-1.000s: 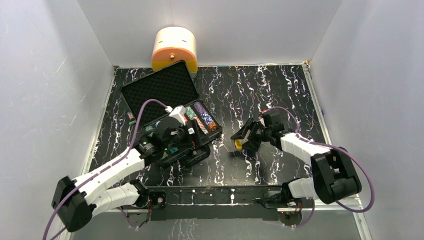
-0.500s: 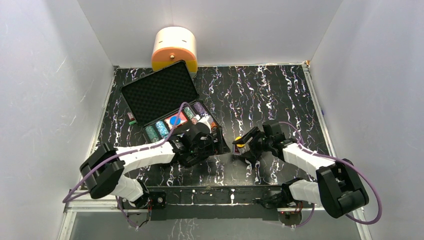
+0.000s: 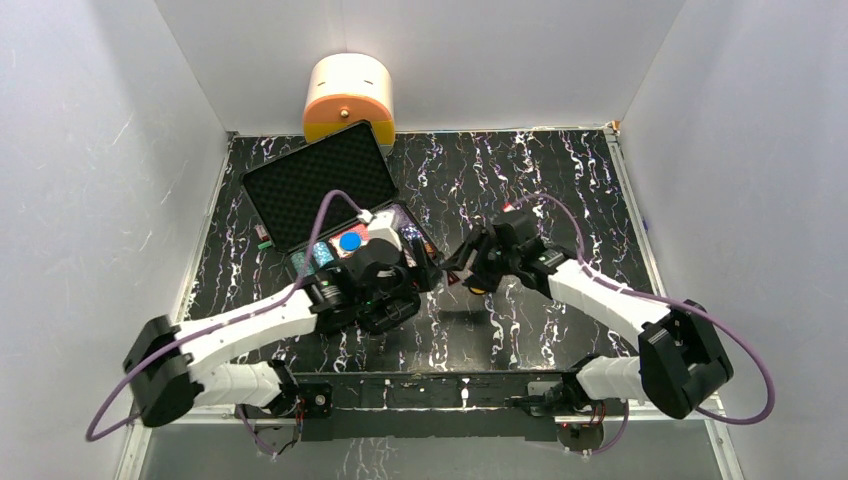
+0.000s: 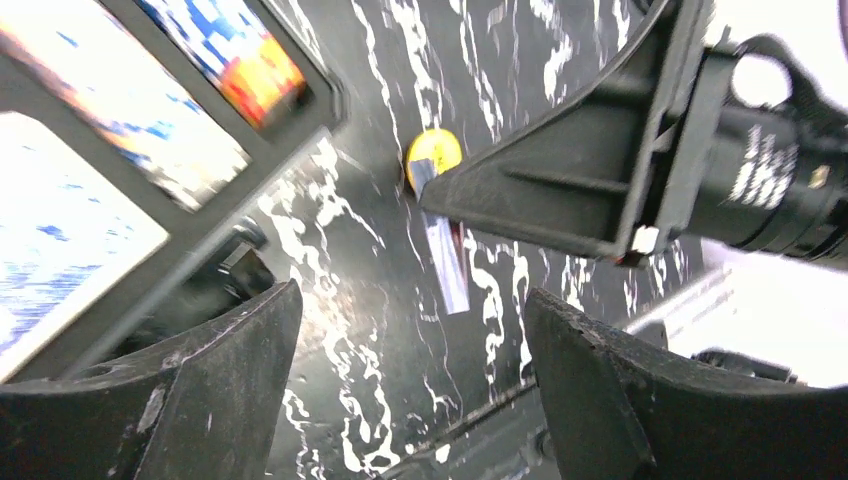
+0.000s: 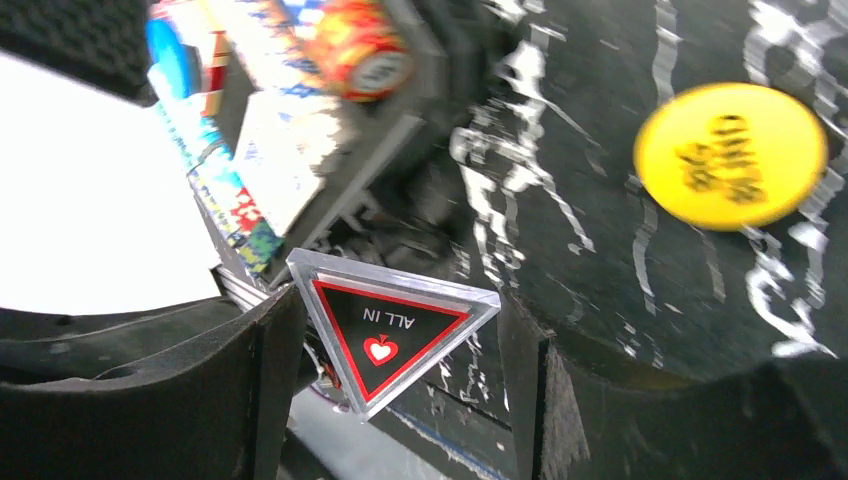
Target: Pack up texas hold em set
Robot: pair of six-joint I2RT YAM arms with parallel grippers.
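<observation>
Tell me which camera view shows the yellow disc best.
Right wrist view: the yellow disc appears whole and large, lying flat, its dark print visible though blurred. The left wrist view shows it small and partly hidden; the top view shows only a yellow speck.

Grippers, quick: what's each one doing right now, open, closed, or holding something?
Left gripper: open, holding nothing.
Right gripper: closed on a triangular "ALL IN" marker.
</observation>
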